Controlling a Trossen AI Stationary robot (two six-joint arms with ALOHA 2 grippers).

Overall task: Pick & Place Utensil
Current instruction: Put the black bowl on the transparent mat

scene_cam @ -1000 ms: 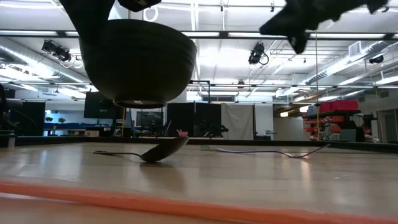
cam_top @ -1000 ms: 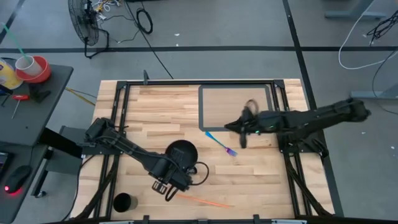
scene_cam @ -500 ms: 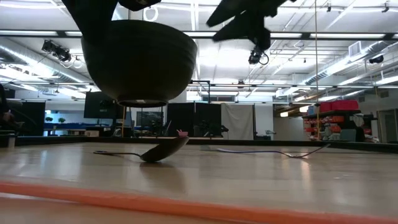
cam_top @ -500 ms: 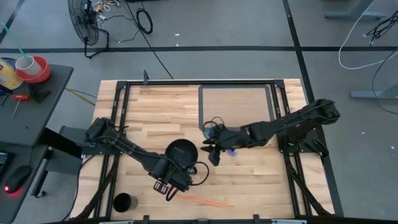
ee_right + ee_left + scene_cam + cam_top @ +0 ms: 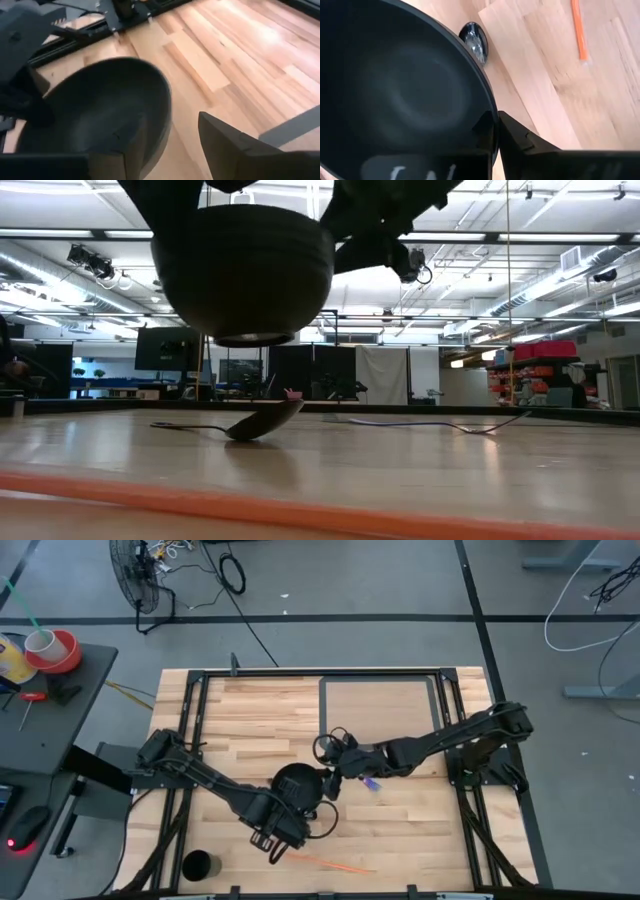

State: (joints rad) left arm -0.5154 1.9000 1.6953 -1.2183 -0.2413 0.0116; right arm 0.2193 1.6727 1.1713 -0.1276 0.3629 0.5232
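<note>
My left gripper (image 5: 283, 815) is shut on a black bowl (image 5: 296, 787) and holds it over the table's middle near part. My right gripper (image 5: 328, 777) is open at the bowl's right rim (image 5: 167, 112). One finger (image 5: 122, 147) stands over the bowl's inside and the other (image 5: 232, 145) outside it; whether they touch, I cannot tell. A black spoon (image 5: 250, 423) lies flat on the wood under the bowl. A blue utensil (image 5: 372, 783) lies on the table, mostly hidden under the right arm. An orange stick (image 5: 325, 862) lies near the near edge. My left gripper pinches the bowl's rim (image 5: 492, 117) on its near side, one finger inside and one finger (image 5: 520, 145) outside the wall. It comes from the table's left, pointing nearly straight down. The bowl is lifted clear of the table (image 5: 240, 338) and sits nearly upright.
A dark-framed tray (image 5: 380, 710) lies at the table's far right part. A black cup (image 5: 197, 865) stands at the near left corner. Black frame rails run along both sides of the table (image 5: 250, 710). Bare wood shows to the far left and near right.
My right gripper has swept from the tray's near edge toward the table's left and near side, past the blue utensil, and has come to the bowl's right rim, now open. The held bowl has shifted a little toward the table's right.
</note>
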